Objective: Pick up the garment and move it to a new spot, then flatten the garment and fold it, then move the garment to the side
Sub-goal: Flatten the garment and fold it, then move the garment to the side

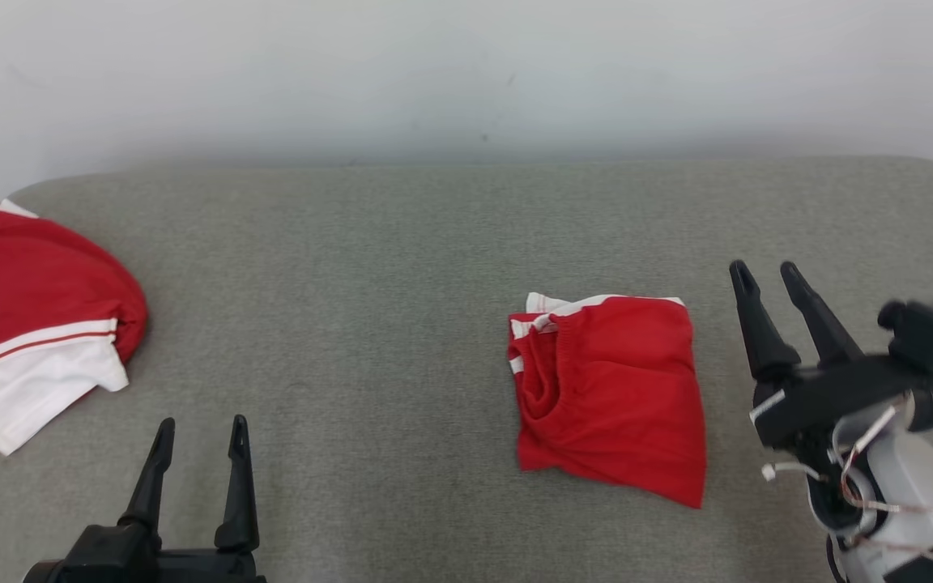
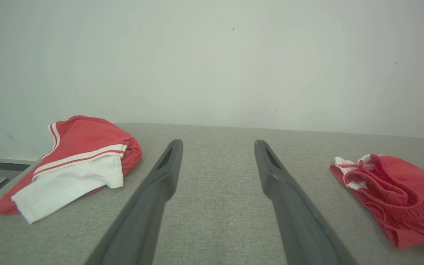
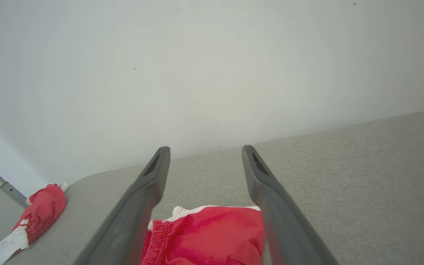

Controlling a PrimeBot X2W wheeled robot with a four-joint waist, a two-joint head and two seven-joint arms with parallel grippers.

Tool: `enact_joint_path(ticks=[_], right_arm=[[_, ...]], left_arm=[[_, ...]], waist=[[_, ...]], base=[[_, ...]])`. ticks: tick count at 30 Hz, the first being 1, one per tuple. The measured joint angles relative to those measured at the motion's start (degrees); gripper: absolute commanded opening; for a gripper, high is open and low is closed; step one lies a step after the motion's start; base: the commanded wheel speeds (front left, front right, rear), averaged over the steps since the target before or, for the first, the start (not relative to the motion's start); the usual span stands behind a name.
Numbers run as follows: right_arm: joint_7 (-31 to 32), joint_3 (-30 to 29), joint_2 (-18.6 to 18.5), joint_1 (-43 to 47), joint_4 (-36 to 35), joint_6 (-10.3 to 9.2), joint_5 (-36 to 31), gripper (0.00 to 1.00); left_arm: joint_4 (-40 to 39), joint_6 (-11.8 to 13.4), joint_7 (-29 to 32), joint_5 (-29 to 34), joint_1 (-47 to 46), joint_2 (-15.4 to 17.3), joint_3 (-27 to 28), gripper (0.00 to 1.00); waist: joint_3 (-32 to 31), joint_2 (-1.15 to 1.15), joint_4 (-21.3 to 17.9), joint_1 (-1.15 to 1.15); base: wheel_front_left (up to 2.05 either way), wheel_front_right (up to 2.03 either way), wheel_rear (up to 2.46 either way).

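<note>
The garment (image 1: 608,397), red shorts with white trim, lies folded into a compact bundle on the grey padded table (image 1: 353,267), right of centre. To its right, slightly raised, my right gripper (image 1: 762,269) stands open and empty. In the right wrist view the garment (image 3: 212,235) lies below and between the open fingers of the right gripper (image 3: 205,148), apart from them. My left gripper (image 1: 202,423) is open and empty near the front edge, left of the garment. The left wrist view has the left gripper (image 2: 217,142) over bare table, with the garment (image 2: 392,198) at its right.
A second red and white garment (image 1: 29,324) lies crumpled at the table's far left edge, also seen as the left-hand garment (image 2: 76,158) and the far bundle (image 3: 42,209). A pale wall (image 1: 466,73) stands behind the table. Bare grey surface stretches between the two garments.
</note>
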Motion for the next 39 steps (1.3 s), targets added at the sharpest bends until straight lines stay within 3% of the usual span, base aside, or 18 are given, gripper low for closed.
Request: enact_joint_path(ticks=[11, 23, 39], right_arm=[[-8.95, -1.35, -0.90, 13.99, -9.50, 0.00, -7.73, 1.00], [-10.17, -10.04, 4.95, 27.65, -17.98, 0.00, -16.46, 1.00], [-9.83, -12.03, 6.99, 31.49, -20.37, 0.00, -19.54, 1.00]], left_arm=[[-0.63, -0.30, 0.00, 0.66, 0.92, 0.01, 2.58, 1.00], [-0.07, -1.16, 0.01, 1.56, 3.17, 0.03, 2.76, 1.00], [-0.05, -1.65, 0.00, 2.10, 5.40, 0.02, 2.41, 1.00]], waist=[[-1.58, 0.00, -3.31, 0.00], [-3.68, 0.00, -2.81, 0.00], [-4.50, -0.01, -2.00, 0.00]], base=[[0.00, 0.00, 0.00], [0.00, 0.00, 0.00], [0.00, 0.00, 0.00]])
